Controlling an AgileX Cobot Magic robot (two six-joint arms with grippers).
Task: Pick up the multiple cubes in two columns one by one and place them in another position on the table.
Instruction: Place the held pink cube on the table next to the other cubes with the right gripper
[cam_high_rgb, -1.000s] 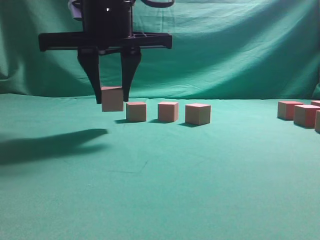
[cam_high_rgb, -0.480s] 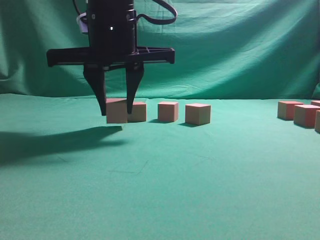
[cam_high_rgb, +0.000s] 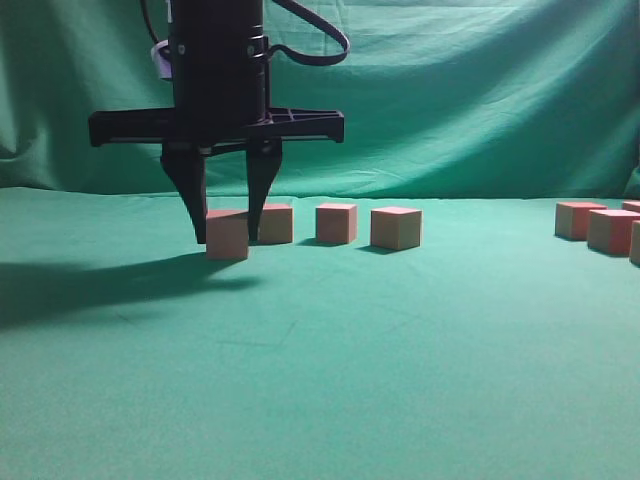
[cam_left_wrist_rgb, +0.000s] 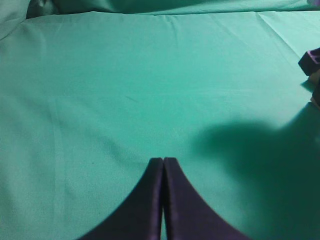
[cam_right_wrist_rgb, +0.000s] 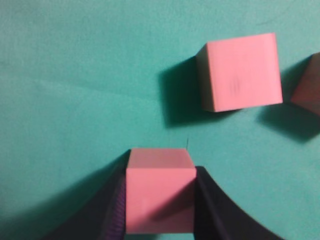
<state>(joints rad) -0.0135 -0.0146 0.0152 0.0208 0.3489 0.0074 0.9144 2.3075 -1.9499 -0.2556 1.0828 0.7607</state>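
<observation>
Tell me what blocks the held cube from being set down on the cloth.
Nothing visible. The right claw grips the cube just in front of the row's nearest cube, and only bare green cloth lies under and before it.

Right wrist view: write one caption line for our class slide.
Right gripper clamps a pink cube just above the green cloth; a second cube sits beyond.

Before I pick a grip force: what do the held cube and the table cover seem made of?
The held cube looks like painted wood: matte pink top, tan sides, crisp edges, though dense foam is possible. The table cover looks like green woven cloth, matte, with soft creases.
</observation>
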